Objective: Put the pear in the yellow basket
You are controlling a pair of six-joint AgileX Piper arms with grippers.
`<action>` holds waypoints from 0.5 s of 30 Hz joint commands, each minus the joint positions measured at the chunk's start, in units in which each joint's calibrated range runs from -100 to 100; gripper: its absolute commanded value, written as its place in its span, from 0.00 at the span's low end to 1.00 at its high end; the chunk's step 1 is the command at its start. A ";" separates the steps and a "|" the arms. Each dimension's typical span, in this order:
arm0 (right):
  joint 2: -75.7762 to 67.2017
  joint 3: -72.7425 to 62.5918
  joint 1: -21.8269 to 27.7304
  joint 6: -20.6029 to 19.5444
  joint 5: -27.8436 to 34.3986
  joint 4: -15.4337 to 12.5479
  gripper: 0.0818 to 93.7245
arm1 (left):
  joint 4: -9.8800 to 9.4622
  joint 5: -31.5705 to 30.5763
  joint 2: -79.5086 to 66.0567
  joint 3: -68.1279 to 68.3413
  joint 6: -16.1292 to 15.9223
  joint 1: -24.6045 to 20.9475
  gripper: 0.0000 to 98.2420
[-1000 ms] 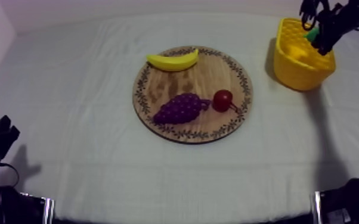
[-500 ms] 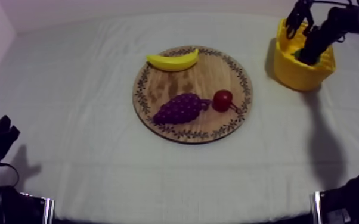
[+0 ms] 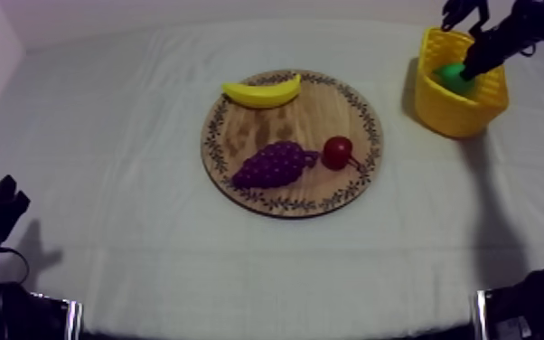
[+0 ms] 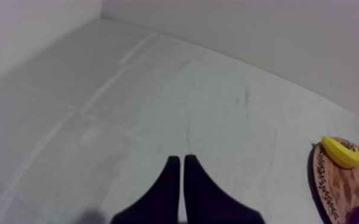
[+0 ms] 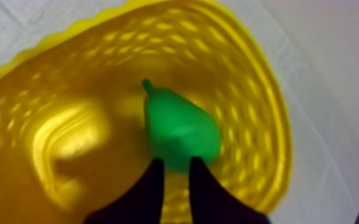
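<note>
right claw (image 5: 177, 161) hung over the yellow latticed basket (image 5: 68, 119), its two black fingers (image 5: 153, 179) a little apart and gripping nothing. just past their tips the green toy pear (image 5: 182, 128) lay on the basket floor, stalk pointing away from the claw.

from above, the same claw (image 3: 468, 69) reached in from the upper right and sat over the basket (image 3: 438, 101) at the table's far right corner, with the pear (image 3: 452, 74) showing green inside.

left claw (image 4: 179, 158) was clenched - fingers pressed together into a narrow wedge - above bare grey-white cloth (image 4: 158, 89).

well apart from the basket, mid-table, sat the round wooden board with a patterned rim (image 3: 321, 113). on it lay a yellow toy banana (image 3: 262, 91) at the far edge, a purple bunch of grapes (image 3: 276, 165) nearer, and a small red fruit (image 3: 336, 152) just beside the grapes.
</note>
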 commanded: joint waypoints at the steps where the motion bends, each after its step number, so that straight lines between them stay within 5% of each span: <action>1: -5.62 2.09 0.49 1.36 0.26 -4.60 0.04 | 0.01 -0.01 -0.04 0.00 0.02 -0.03 0.00; 5: -14.61 8.67 1.65 2.53 0.71 -9.98 0.01 | 0.01 -0.01 -0.04 0.00 0.02 -0.03 0.00; 15: -39.90 30.14 4.18 -2.61 3.63 -17.19 0.01 | 0.01 -0.01 -0.04 0.00 0.02 -0.03 0.00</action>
